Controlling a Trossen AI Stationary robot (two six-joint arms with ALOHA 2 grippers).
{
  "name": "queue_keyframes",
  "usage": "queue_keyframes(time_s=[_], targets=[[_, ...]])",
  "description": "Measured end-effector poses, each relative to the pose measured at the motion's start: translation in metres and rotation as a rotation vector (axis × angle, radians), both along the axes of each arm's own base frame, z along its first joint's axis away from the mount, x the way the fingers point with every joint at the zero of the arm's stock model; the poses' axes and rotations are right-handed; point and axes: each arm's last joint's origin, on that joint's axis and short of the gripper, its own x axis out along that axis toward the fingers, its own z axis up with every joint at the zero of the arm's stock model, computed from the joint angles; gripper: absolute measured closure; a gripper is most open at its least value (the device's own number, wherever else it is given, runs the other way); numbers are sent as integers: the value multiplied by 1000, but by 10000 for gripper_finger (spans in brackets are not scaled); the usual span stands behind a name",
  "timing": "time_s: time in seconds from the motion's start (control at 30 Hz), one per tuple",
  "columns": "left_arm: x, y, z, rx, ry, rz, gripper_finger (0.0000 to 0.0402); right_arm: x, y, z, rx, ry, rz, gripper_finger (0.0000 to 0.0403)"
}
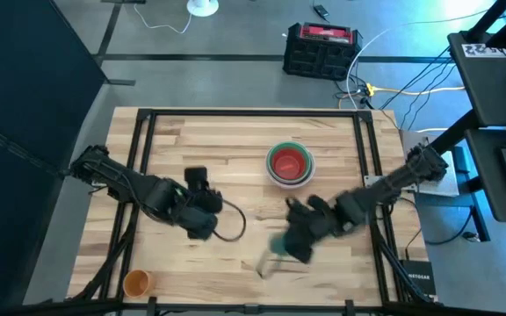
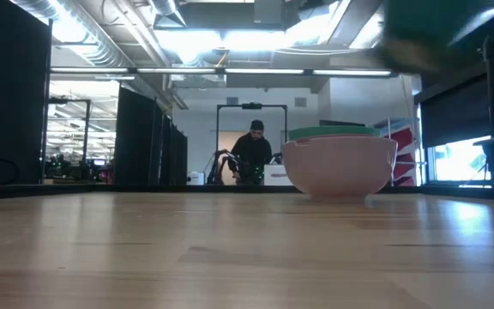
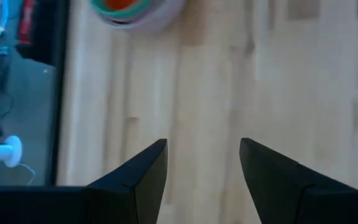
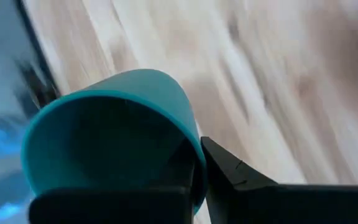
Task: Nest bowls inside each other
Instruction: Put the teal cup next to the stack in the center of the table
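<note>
A stack of nested bowls (image 1: 289, 164) stands right of the table's middle, toward the far side, the red one innermost. The low view shows the stack's pink bowl (image 2: 340, 165) resting on its base with a green rim above it. In the left wrist view the stack (image 3: 135, 9) lies far ahead. My right gripper (image 1: 290, 248) is near of the stack, shut on a deep teal bowl (image 4: 114, 124), which shows as a blur in the low view (image 2: 436, 34). My left gripper (image 1: 202, 226) hangs open over bare wood at mid-left, with nothing between its fingers (image 3: 148, 174). My right gripper pinches the teal bowl's wall at the rim (image 4: 194, 152), one finger (image 4: 229, 177) outside and the other inside the hollow. The fingers slant down from the table's right. The bowl is lifted clear of the table and tilted, its open mouth turned toward the wrist.
An orange cup (image 1: 136, 282) stands at the near left corner. Black frame rails (image 1: 143, 158) (image 1: 372, 167) run along the table's left and right sides. A dark cable (image 1: 235, 230) loops beside the left gripper. A person (image 2: 254, 150) is in the room beyond the far edge.
</note>
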Motion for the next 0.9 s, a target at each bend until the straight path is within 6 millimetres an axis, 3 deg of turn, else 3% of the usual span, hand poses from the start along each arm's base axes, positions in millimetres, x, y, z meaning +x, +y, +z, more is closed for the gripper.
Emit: queue_keyframes(time_s=[0.17,0.37,0.9], targets=[[-31,32,35,15,-90,24,217,28,-47,20,20,-96,-135,403],[-81,73,74,17,-207,39,217,49,-95,19,75,-128,-259,403],[-135,106,100,55,-290,3,217,102,-175,0,212,-330,-472,403]])
